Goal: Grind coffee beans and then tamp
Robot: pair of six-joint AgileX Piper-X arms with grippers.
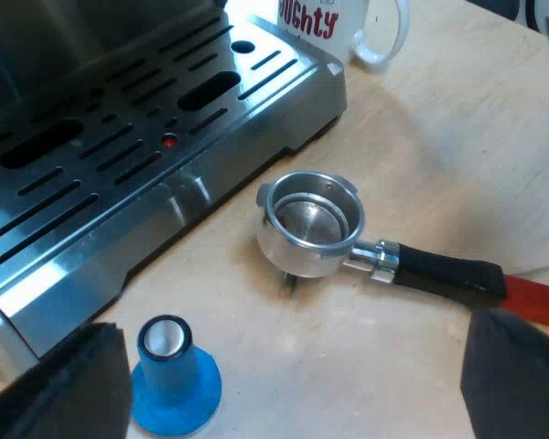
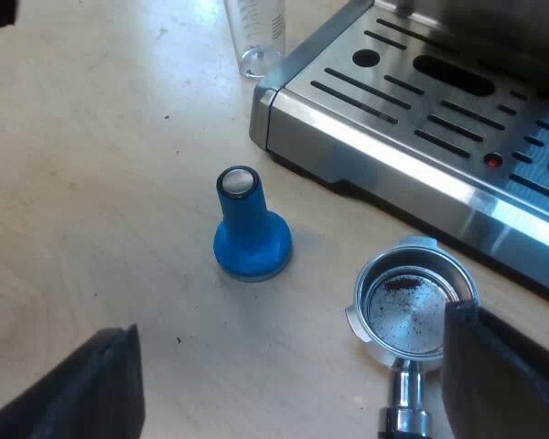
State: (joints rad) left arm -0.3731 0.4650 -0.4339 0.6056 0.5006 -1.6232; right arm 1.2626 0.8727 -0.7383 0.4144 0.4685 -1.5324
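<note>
The holder [image 1: 316,233] lies loose on the table [image 1: 439,137] beside the machine [image 1: 119,155], a few grounds in its basket, with the blue tamper [image 1: 174,375] upright nearby. The left gripper [image 1: 297,366] and right gripper [image 2: 284,347] hang over them, fingers wide, holding nothing. A mug [image 1: 366,27] and a measuring glass [image 2: 256,37] stand by the machine.

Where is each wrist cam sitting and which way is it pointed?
Left wrist view: on the left arm, looking down past the open left tool at the loose metal holder, mug beyond; both own fingers show.
Right wrist view: on the right arm, looking down past the open right tool at the blue tamper, measuring glass beyond; both own fingers show.
Shared: metal holder, blue tamper, espresso machine drip tray.
</note>
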